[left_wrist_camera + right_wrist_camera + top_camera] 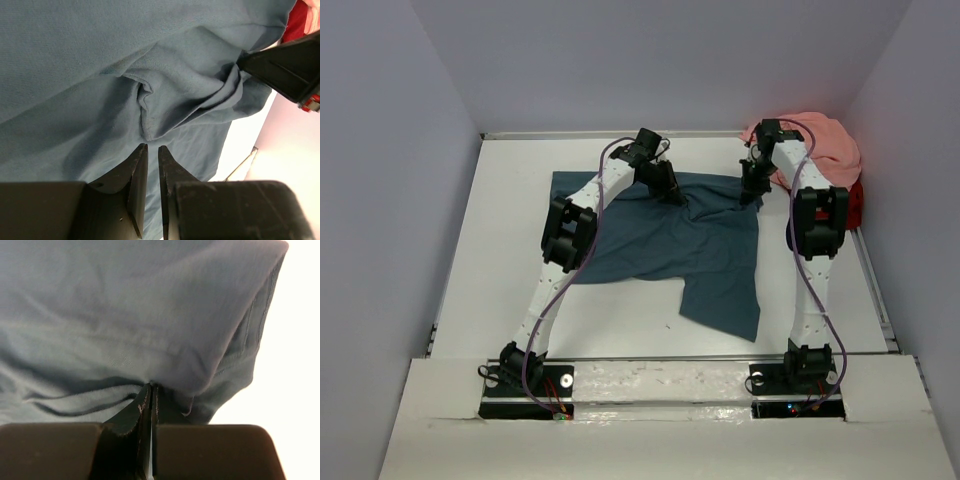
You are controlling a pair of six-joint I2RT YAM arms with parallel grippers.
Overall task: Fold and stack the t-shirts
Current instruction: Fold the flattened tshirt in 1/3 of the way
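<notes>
A white table (500,250) boxed by lavender walls (390,150) carries the teal shirt (650,245) mid-frame, with the pink shirt (825,145) and red shirt (855,205) upper right. The right gripper (150,387) is pressed together, pinching the teal shirt's edge. The left gripper (151,147), nearly closed, meets a pucker, but I cannot tell whether it grips.

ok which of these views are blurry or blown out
right wrist: teal shirt is soft and out of focus up close, and the table is blown out white; left wrist: shirt folds are sharp, with a bright washed patch lower right; top external: evenly lit and sharp throughout
</notes>
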